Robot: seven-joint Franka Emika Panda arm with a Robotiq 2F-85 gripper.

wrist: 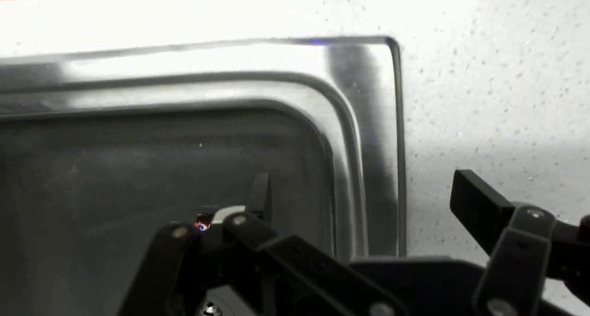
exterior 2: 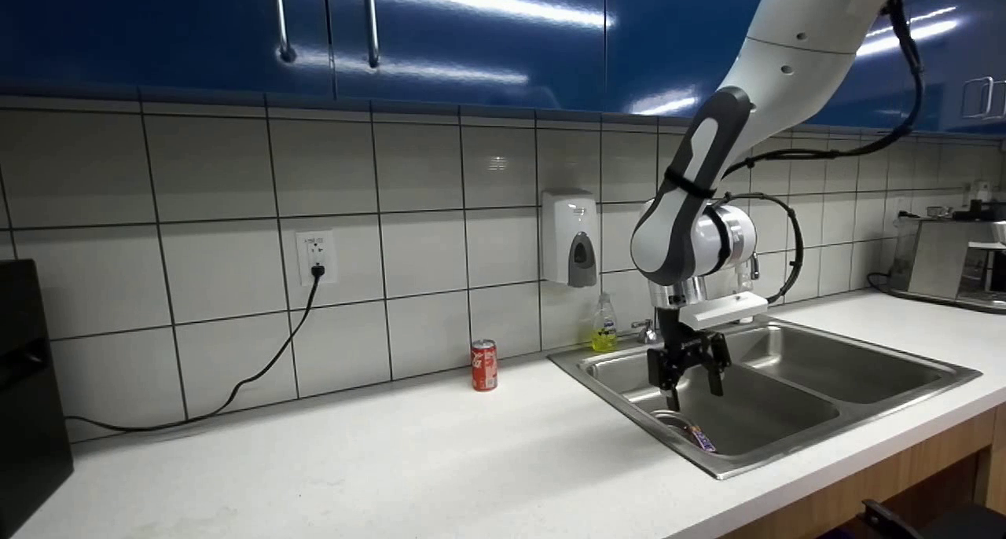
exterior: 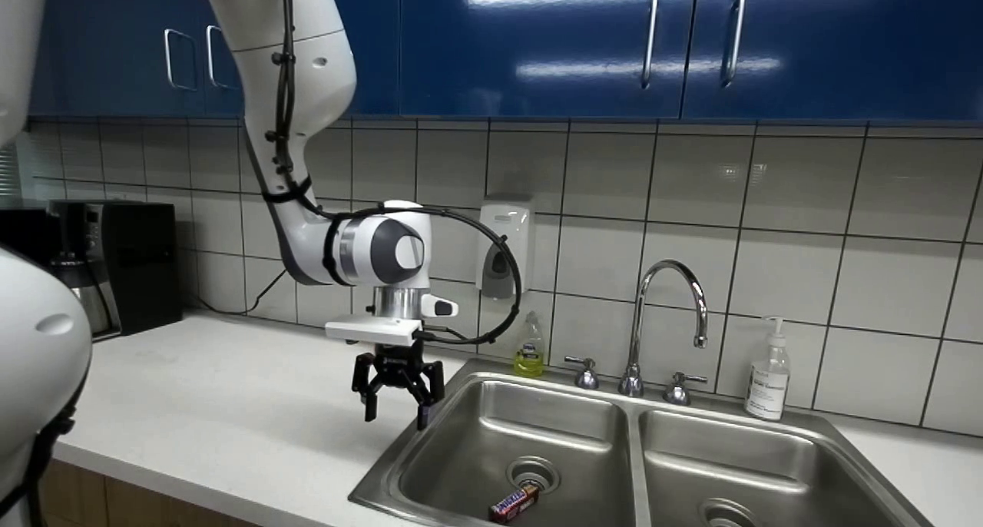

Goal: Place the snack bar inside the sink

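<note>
The snack bar (exterior: 513,504), in a dark red wrapper with blue and white lettering, lies on the floor of the left-hand basin of the steel sink (exterior: 461,439), beside the drain. It also shows in an exterior view (exterior 2: 702,439), and a small piece of it shows in the wrist view (wrist: 203,223), mostly hidden behind a finger. My gripper (exterior: 396,418) is open and empty, fingers pointing down, raised above the sink's left edge. In the wrist view the gripper (wrist: 362,187) has one finger over the basin and one over the counter, with the sink rim (wrist: 375,136) between them.
A chrome faucet (exterior: 636,335) stands behind the basins between two handles. A yellow soap bottle (exterior: 530,348) and a pump bottle (exterior: 768,381) stand at the sink's back edge. A red can (exterior 2: 484,364) stands by the wall. Blue cabinets (exterior: 537,43) hang above.
</note>
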